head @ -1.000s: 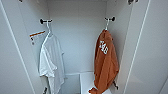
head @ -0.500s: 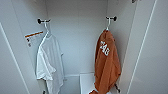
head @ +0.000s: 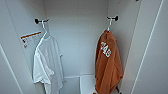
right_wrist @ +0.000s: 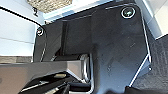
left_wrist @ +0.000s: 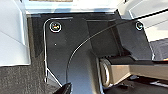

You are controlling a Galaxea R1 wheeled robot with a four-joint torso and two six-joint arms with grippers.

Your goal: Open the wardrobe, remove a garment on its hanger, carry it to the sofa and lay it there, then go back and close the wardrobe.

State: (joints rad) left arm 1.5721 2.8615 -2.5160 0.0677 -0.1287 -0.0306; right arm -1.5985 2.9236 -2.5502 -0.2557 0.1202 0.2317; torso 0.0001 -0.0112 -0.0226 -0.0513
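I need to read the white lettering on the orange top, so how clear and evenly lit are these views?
Head view: soft and blurred, the garment shows white lettering that I cannot read; even light inside the wardrobe, faint shadow behind the white T-shirt. Wrist views: dark robot parts against bright white panels, with glare on them.

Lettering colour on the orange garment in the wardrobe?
White, on the rust-orange garment; clearest in the head view.

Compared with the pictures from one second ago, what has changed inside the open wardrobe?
Nothing has visibly changed. The rust-orange garment hangs on its hanger from the right hook, the white T-shirt from the left hook, and the wardrobe stands open as before.
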